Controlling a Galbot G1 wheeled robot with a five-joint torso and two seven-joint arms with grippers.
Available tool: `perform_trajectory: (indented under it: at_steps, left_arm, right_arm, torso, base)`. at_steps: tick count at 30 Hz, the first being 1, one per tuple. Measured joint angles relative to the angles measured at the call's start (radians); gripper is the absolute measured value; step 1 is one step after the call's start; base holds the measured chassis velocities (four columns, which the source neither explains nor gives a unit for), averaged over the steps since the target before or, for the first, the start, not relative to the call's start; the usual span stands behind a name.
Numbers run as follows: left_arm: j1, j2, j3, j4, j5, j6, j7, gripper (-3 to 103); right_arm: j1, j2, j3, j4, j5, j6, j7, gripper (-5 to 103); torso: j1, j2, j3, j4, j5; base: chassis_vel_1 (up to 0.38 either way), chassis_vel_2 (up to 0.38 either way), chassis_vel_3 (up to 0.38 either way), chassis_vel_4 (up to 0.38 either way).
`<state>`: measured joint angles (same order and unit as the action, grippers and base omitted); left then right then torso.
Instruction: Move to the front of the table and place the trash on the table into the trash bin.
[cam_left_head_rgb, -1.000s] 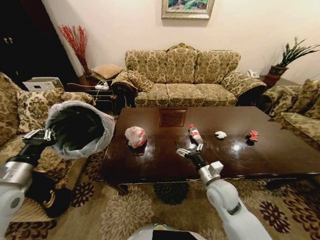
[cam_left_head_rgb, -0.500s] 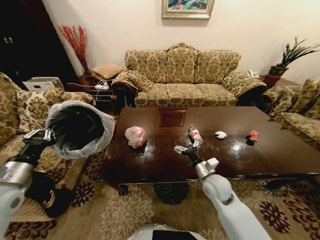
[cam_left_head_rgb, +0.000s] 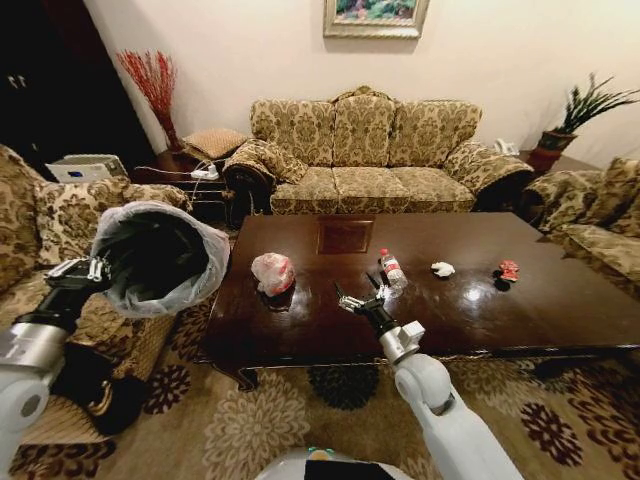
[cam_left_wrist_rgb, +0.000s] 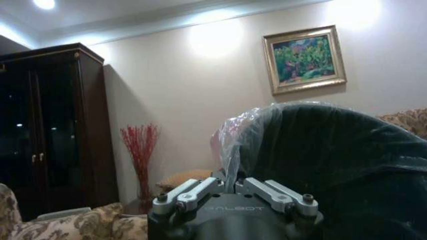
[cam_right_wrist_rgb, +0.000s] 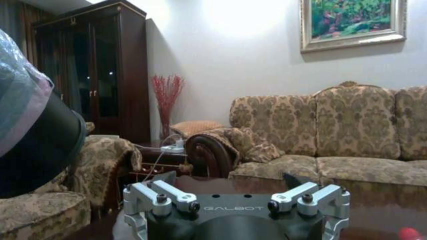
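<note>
While the left claw (cam_left_head_rgb: 88, 268) stays clamped on the rim of the round dark trash bin (cam_left_head_rgb: 160, 257) with its translucent whitish plastic liner, held tilted beyond the left end of the table, the right claw (cam_left_head_rgb: 358, 297) has slid leftward over the large dark glossy reddish-brown wooden table (cam_left_head_rgb: 520, 310) since a second ago. Then it hovered just in front of the clear red-labelled bottle (cam_left_head_rgb: 391, 269); now it hangs above the near half of the table, between that bottle and the white-and-pink plastic bag bundle (cam_left_head_rgb: 272, 273), touching neither, its fingers spread wide with nothing between them. The bundle, the bottle, the white paper wad (cam_left_head_rgb: 442, 268) and the red wrapper (cam_left_head_rgb: 508, 270) lie in the same spots in a loose row across the tabletop. The bin has not shifted either, its mouth facing up toward the head camera.
</note>
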<state>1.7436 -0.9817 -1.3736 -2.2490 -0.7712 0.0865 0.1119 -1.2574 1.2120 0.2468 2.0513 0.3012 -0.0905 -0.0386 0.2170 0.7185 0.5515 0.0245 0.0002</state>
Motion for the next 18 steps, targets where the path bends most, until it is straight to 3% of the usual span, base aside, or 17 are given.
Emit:
perform_trajectory:
  at_steps: [8,18]
  left_arm:
    - [0.0,0.0,0.0,0.001,0.0,0.0,-0.001,3]
    - [0.0,0.0,0.0,0.0,0.0,0.0,0.0,3]
  right_arm:
    - [0.03,-0.002,-0.024,-0.028,0.031,-0.016,-0.007,100]
    - [0.267,0.038,-0.146,-0.236,0.145,-0.106,0.039,100]
  torso:
    - [0.0,0.0,0.0,0.0003,-0.0015]
    - [0.0,0.0,0.0,-0.0001,0.0005]
  base:
    - [0.178,0.19,-0.169,-0.176]
    - [0.026,0.026,-0.019,-0.02]
